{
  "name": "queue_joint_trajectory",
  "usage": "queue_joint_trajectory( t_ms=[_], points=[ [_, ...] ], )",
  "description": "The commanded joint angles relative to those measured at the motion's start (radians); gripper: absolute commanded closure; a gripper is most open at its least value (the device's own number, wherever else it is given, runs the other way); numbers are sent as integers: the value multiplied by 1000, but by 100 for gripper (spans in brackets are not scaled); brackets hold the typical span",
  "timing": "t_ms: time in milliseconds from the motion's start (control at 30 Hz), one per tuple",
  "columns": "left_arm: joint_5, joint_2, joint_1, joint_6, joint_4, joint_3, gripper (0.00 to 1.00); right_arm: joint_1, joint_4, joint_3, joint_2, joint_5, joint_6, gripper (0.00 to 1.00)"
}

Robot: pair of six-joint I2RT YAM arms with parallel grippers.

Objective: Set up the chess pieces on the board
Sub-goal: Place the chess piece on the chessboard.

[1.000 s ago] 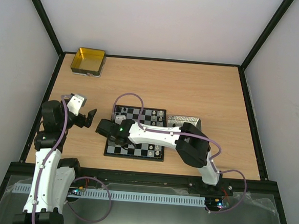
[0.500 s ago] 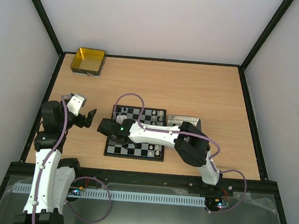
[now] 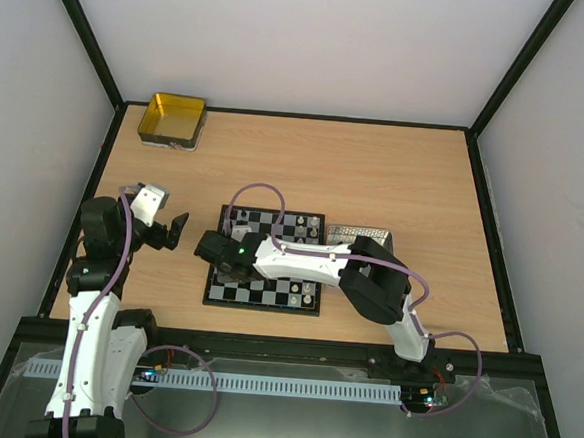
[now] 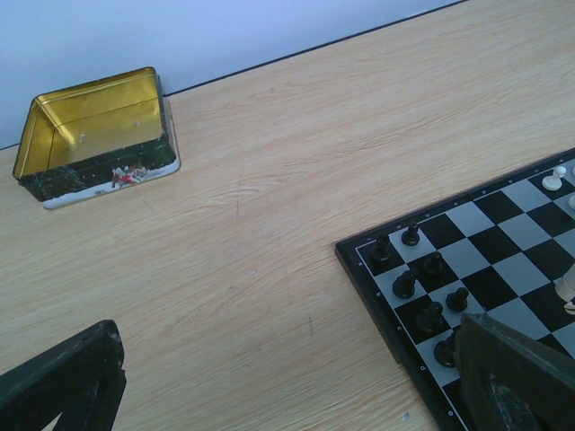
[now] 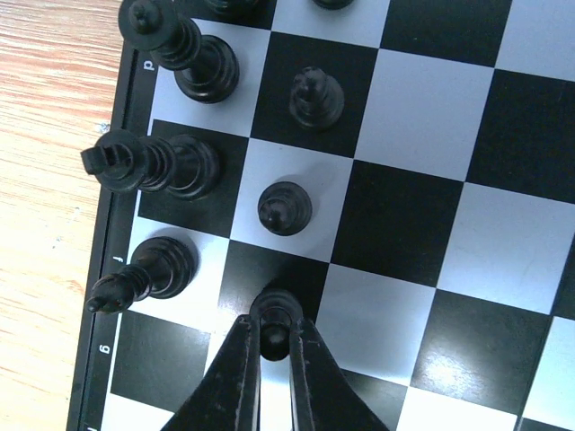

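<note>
The board [image 3: 296,298] lies mid-table, with black chess pieces [image 4: 411,285] along its left side and white ones [image 3: 314,227] at the right. My right gripper [image 3: 216,254] hangs over the board's left columns, shut on a black pawn [image 5: 275,330] whose base stands on a black square. Beside it stand two more pawns [image 5: 286,207] and taller black pieces [image 5: 160,162] on the edge column. My left gripper [image 3: 176,228] is open and empty, held above bare table left of the board; only its finger tips [image 4: 67,382] show in its wrist view.
A gold-yellow tin [image 3: 173,119] lies open at the far left corner, also in the left wrist view [image 4: 94,133]. A grey metal tray [image 3: 356,233] sits against the board's right side, partly under my right arm. Black frame rails edge the table.
My right gripper has shifted slightly right and toward the far side over the board's left columns. The left arm has barely moved.
</note>
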Motion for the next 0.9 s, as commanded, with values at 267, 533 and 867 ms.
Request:
queue_joint_trajectory(
  t_ms=[267,533,867],
  points=[
    [12,-3,7,11,6,-13,1,-4,23,-15,14,-2,-9,94],
    [14,-4,7,12,5,-13,1,-4,13,-2,20,2,-12,93],
    [15,-2,7,13,4,-14,1,-6,-7,43,30,2,-20,85]
  ],
)
